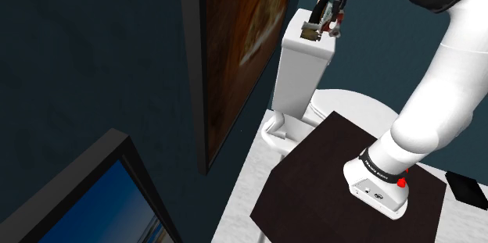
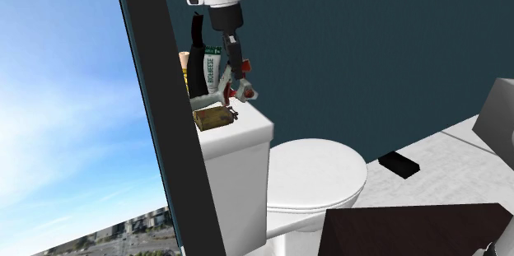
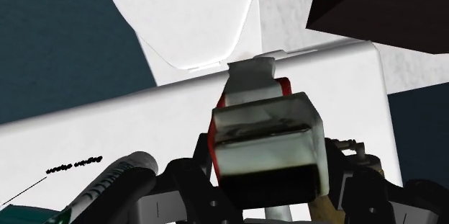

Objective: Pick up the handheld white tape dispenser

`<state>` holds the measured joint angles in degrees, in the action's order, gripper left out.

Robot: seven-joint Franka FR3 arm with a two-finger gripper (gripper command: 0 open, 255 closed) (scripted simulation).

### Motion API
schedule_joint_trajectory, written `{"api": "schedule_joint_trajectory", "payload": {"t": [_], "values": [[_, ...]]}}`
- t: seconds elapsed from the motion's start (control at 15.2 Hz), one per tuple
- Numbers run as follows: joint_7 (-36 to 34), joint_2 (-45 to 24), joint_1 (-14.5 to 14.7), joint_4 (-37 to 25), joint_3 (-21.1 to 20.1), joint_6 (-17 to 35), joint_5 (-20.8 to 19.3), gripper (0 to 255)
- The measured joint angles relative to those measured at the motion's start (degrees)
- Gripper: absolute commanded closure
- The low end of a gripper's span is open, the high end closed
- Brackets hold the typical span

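Note:
The tape dispenser [image 3: 265, 125] is a white-grey block with red sides. My black gripper [image 3: 268, 186] is shut on it, with one finger against each side. In the second exterior view the gripper [image 2: 236, 77] points down over the toilet tank lid [image 2: 247, 131], and the dispenser [image 2: 245, 91] sits in the fingers just above the lid; whether it touches the lid I cannot tell. From the shoulder view the gripper [image 1: 331, 13] and the dispenser [image 1: 337, 21] are at the far end of the tank [image 1: 305, 54].
On the tank lid beside the dispenser are a small brown box [image 2: 216, 118], a green-and-white tube [image 2: 212, 69] and a black bottle [image 2: 196, 48]. The closed toilet seat [image 2: 317, 172] is below. A dark wall, a framed picture [image 1: 246, 38] and a window frame [image 2: 161, 114] stand close by.

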<state>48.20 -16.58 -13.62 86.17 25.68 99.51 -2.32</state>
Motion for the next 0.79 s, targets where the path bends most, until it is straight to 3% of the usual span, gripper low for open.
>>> {"api": "schedule_joint_trajectory", "payload": {"t": [0.79], "values": [[1.4,-1.5,-0.9,-10.9,0.2,-9.5,0.7,255]]}}
